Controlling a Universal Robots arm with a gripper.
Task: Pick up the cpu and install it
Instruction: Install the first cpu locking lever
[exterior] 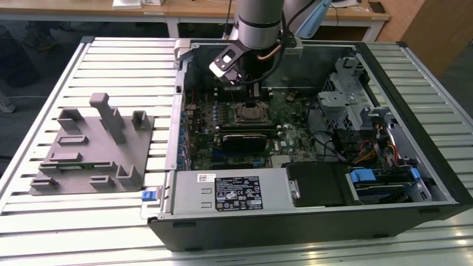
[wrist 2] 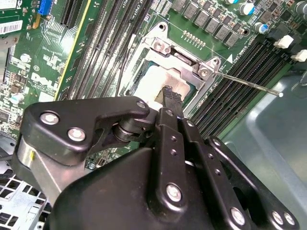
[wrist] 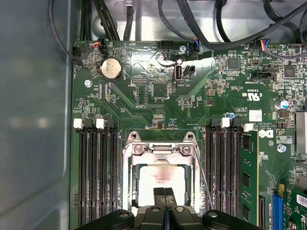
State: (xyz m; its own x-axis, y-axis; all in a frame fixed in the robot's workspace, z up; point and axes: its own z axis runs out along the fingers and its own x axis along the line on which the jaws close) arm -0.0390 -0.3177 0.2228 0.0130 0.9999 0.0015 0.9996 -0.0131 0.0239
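As gripper [wrist: 165, 192] tips meet, cpu [wrist: 153, 175] fills mobo socket [wrist: 127, 167].

One computer case [exterior: 258, 233] lies open on the one counter [exterior: 111, 61], with one grey moulded holder [exterior: 88, 149] at nine o'clock from it in the exterior view. One arm [exterior: 258, 22] carries one tool [wrist: 164, 194]. In the first wrist view the one green board [wrist: 144, 96] shows one cpu [wrist: 160, 175], one metal socket frame [wrist: 128, 177], one round coin battery [wrist: 110, 68], one green memory stick [wrist: 249, 177] and four white slot latches [wrist: 78, 123], two on each side of the frame. One thin wire lever [wrist 2: 244, 82] shows in the second wrist view.
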